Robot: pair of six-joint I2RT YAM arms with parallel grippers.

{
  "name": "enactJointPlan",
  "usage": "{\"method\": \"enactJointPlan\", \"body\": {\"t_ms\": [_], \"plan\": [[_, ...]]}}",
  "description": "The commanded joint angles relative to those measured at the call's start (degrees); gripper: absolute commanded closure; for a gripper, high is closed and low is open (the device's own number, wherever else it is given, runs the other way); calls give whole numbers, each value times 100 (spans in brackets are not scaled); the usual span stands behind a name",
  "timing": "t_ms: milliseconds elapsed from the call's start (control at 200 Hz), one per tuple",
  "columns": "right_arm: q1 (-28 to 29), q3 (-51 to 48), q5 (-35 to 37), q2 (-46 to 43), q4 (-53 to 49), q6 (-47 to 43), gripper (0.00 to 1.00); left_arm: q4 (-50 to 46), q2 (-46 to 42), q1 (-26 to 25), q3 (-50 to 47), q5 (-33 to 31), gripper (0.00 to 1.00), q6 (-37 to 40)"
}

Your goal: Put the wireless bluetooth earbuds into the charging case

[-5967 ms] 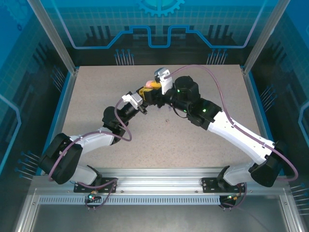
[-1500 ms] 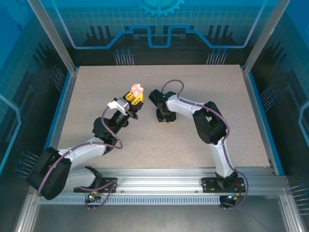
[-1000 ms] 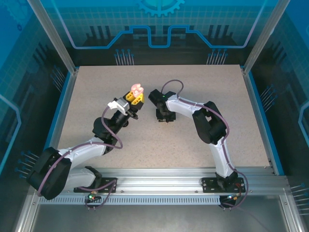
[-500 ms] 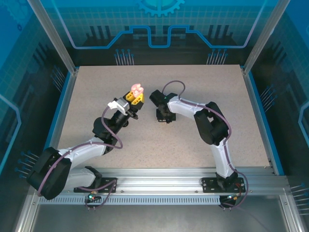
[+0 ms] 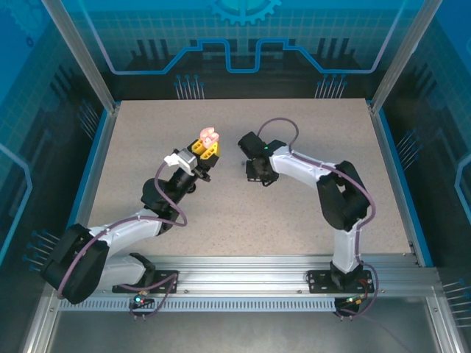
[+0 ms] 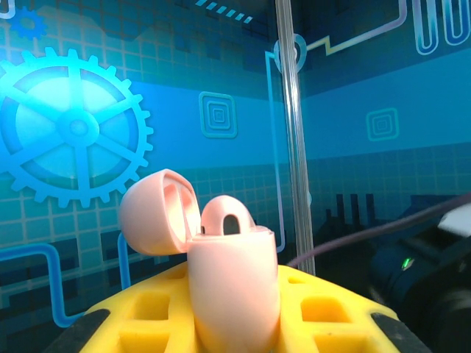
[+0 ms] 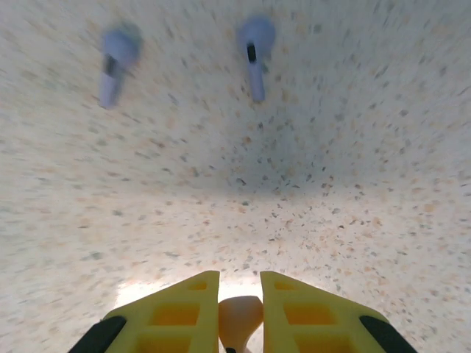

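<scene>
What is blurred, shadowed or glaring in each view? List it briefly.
Right wrist: the purple earbud at upper left is smeared, the second purple earbud sharper; a soft shadow darkens the table mid-frame; glare beside the pink earbud. Left wrist: pink charging case in focus. Top external: evenly lit.

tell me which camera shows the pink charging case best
Left wrist: the pink case is close up, hinged open, gripped by the left claw. In the top external view it is a small pink spot at that claw's tip.
</scene>
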Motion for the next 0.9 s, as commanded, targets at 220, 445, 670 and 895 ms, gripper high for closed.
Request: {"method": "enactJointPlan", "body": {"t_ms": [220, 445, 670, 895], "plan": [[-122, 365, 137, -1599, 133, -320, 84, 306, 7, 47, 168, 406, 100, -58], [-112, 898, 27, -2280, 300, -424, 84, 306, 16, 32, 273, 583, 100, 42], [152, 1461, 94, -2501, 548, -529, 84, 306, 252, 15, 421, 617, 100, 50], [718, 1658, 436, -2579, 955, -694, 84, 307, 492, -7, 586, 679, 100, 87]]}}
